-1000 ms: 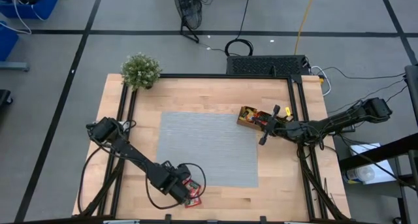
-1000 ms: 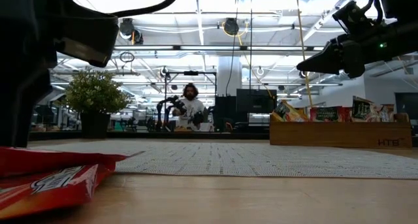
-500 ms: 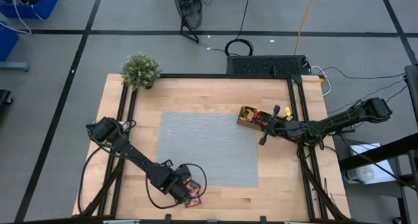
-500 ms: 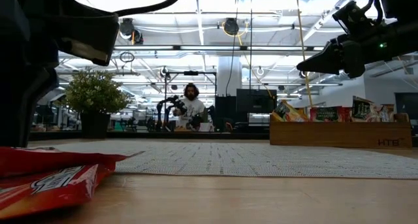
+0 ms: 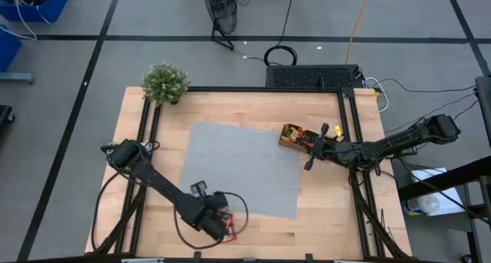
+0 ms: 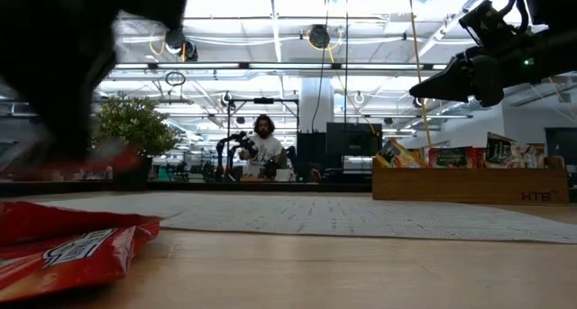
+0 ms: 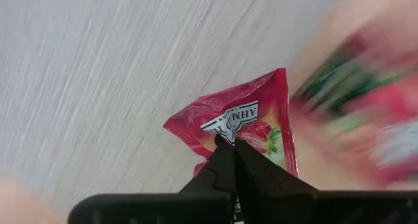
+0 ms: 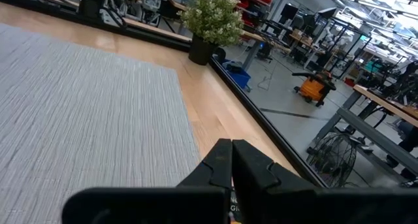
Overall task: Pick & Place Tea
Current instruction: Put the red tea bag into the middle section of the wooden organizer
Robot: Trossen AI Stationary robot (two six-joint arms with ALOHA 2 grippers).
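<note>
compared with the earlier frames, the left gripper (image 5: 217, 225) has closed its jaws and begun to lift and swing, and the grey mat (image 5: 253, 167) now lies slightly skewed on the surface (image 5: 322, 232), where before it sat square. in the left wrist view the left gripper (image 7: 226, 143) has its jaws pressed fully together on the lower edge of a red tea sachet (image 7: 243, 125), which stands up and away from the jaws over the mat, its long axis running roughly in line with the fingers. more red sachets (image 5: 229, 231) lie on the bare wood just beside and below these jaws, at the near edge of the surface; in the low view one such red sachet (image 6: 68, 246) rests flat in the foreground while the dark left arm blurs above it. the right gripper (image 5: 310, 161) hovers with jaws shut and empty above the wooden tray (image 5: 292, 138), which holds further sachets upright and lies beneath those jaws. a potted plant (image 5: 165, 82) stands at the far left corner. the relation that governs the coming move: the tray lies well apart from the left jaws, across the full diagonal of the mat, and the right arm is much the nearer to it. judged from this, the held sachet has the whole mat to cross.
</note>
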